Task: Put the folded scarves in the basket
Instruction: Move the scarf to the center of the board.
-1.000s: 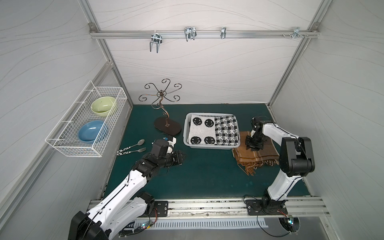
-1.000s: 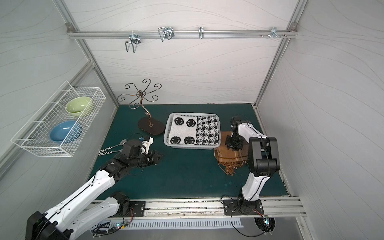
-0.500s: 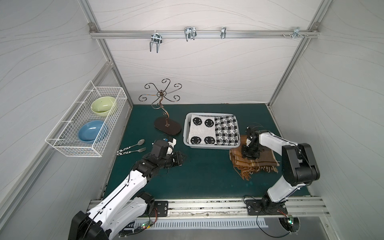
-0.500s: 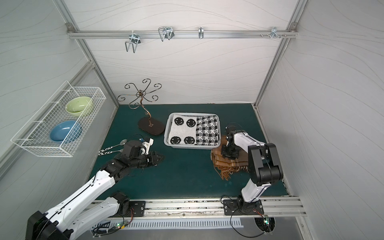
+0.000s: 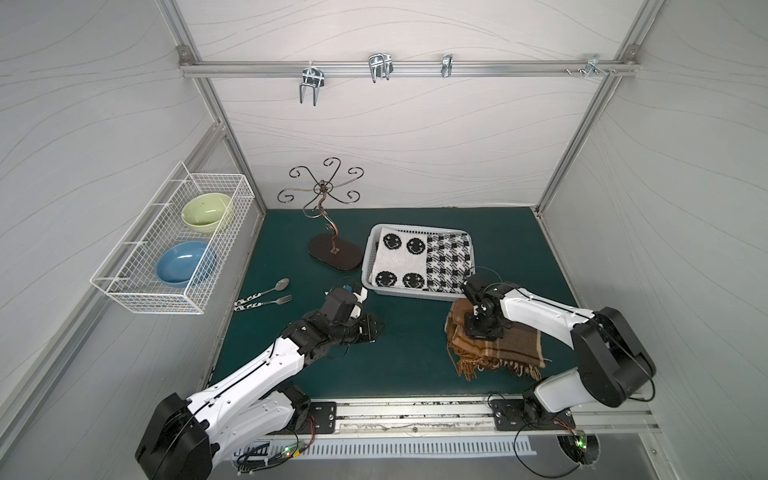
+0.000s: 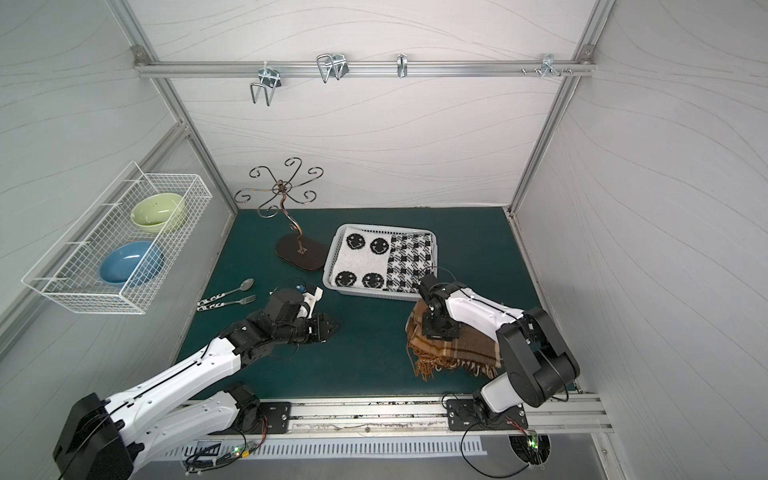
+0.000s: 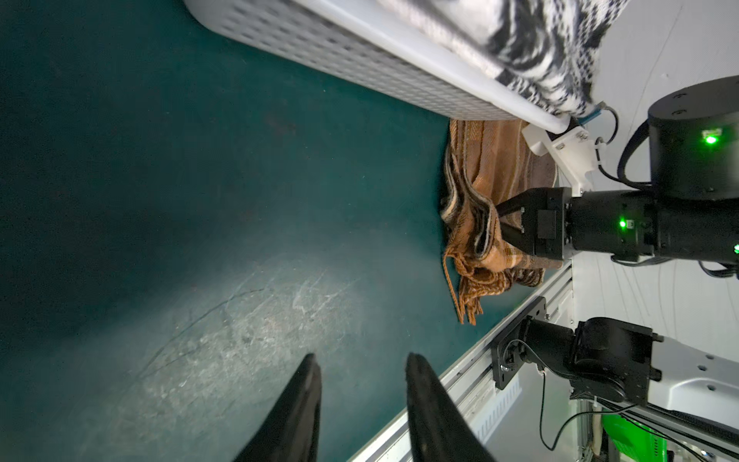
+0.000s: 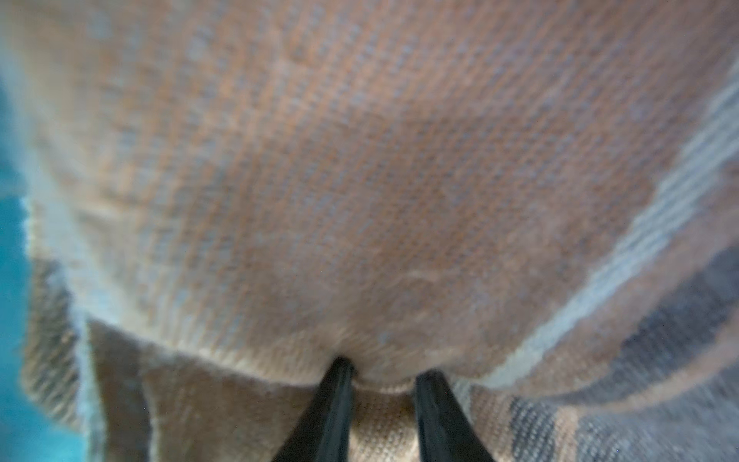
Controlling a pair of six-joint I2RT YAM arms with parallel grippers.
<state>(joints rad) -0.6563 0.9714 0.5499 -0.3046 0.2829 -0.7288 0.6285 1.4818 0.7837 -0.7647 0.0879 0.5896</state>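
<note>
The folded scarf (image 5: 505,351) (image 6: 465,349) is brown plaid with fringes. It lies on the green mat just in front of the basket's right end. My right gripper (image 5: 478,332) (image 6: 436,330) points straight down into its left part. In the right wrist view the right gripper (image 8: 386,372) pinches a raised fold of the scarf (image 8: 360,180). The white perforated basket (image 5: 415,227) (image 6: 376,226) (image 7: 340,48) holds a smiley cloth and a houndstooth cloth. My left gripper (image 5: 374,328) (image 7: 362,360) hovers open over bare mat, left of the scarf, holding nothing.
A white wire rack (image 5: 137,266) with a green and a blue bowl hangs on the left wall. A curly metal hook stand (image 5: 334,253) stands left of the basket. A spoon and fork (image 5: 266,293) lie at the mat's left. A metal rail (image 5: 415,409) runs along the front.
My right gripper has moved left and toward the front, dragging the scarf with it away from the right wall, and its jaws have narrowed on the fold. The left arm has barely moved.
</note>
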